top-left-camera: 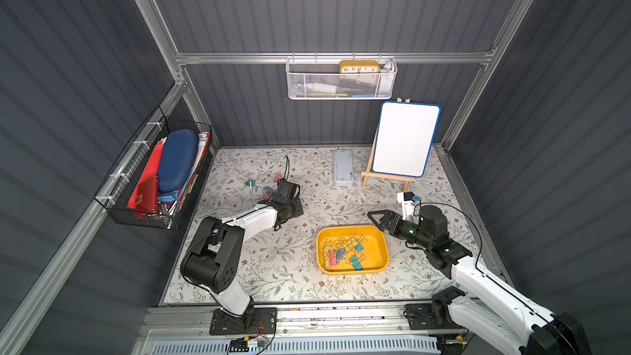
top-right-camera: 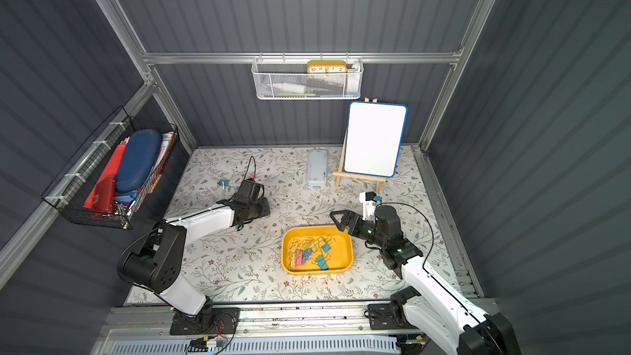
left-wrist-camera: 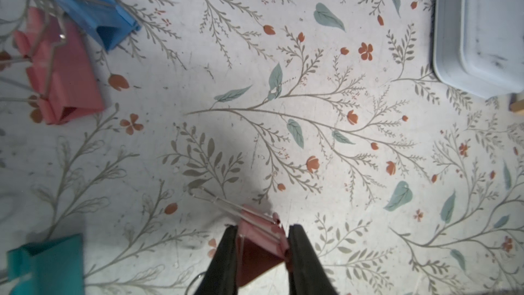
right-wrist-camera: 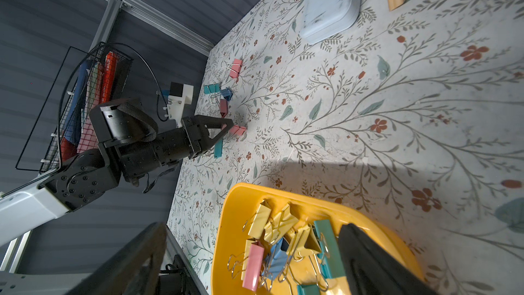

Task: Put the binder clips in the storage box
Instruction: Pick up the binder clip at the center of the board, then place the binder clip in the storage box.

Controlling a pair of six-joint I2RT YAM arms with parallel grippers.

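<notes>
My left arm reaches low across the flowered mat (top-left-camera: 273, 268), forearm nearly level and wrist tipped so that the left gripper (left-wrist-camera: 261, 229) points down at the surface. Its fingers (left-wrist-camera: 226, 251) are clamped on both sides of a pink clip (left-wrist-camera: 259, 248), whose wire handle sticks out ahead of the fingertips. I cannot tell whether the clip is lifted or resting on the mat. Off to the left of that hand lie loose clips, near it but not touching it: a blue clip (left-wrist-camera: 93, 9), a second pink one (left-wrist-camera: 62, 75) and a teal clip (left-wrist-camera: 45, 262). A grey case (left-wrist-camera: 482, 38) lies well beyond the hand to its right. My right arm is bent at the elbow, and the right gripper (top-left-camera: 375, 218) hangs over the far right corner of the yellow tray (top-left-camera: 374, 242), released, with its jaws spread wide and nothing between them. Below that hand the binder clips (right-wrist-camera: 283, 239) already in the tray are heaped together, mostly yellow, with pink, blue and teal ones among them and their wire handles tangled. In both top views the wrist hides my left fingers, so only the wrist views show the grip. The right wrist view shows that hand from the side, with the pink clip at its tip.
</notes>
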